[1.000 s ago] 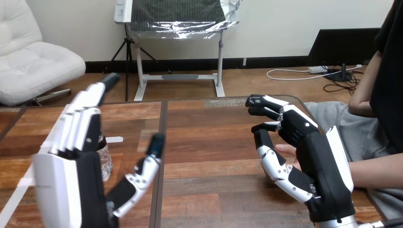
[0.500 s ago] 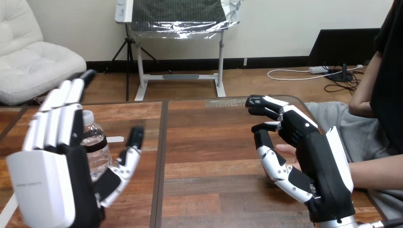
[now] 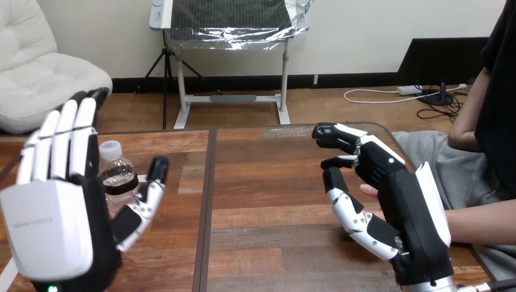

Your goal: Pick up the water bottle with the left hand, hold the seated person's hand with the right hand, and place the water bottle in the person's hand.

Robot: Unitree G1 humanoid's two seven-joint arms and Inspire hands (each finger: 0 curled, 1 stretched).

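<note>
Here's the left hand [image 3: 48, 231], up at the near left of the tabletop [image 3: 268, 182], white back toward us, fingers [image 3: 61, 146] straight and fanned upward, thumb [image 3: 145, 196] swung out wide to the side. It's fully open and gripping nothing. And look where the water bottle [image 3: 117, 176] sits: upright on the wood with its cap on, framed right in the gap between those fingers and the thumb. That wide spread looks deliberate, an opening shaped to take the bottle's body from the side. Whether the palm is touching the plastic is hidden by the hand itself, so I'd judge this as the approach, with the grasp not yet made. Over on the other side, the right hand [image 3: 407, 213] is set low near the tabletop's right edge, palm turned inward toward the middle of the table. The person's hand [image 3: 369, 190] peeks out just behind it, and the person's forearm [image 3: 487, 222] reaches in from the right. The two are pressed close together, but whether the right hand actually has a grip on the person's hand I cannot tell. It reads as steadying that hand so it's ready to receive. The bottle is well apart from it, most of the tabletop lying between, so once the left hand closes there's a lift and a long carry across to come.
</note>
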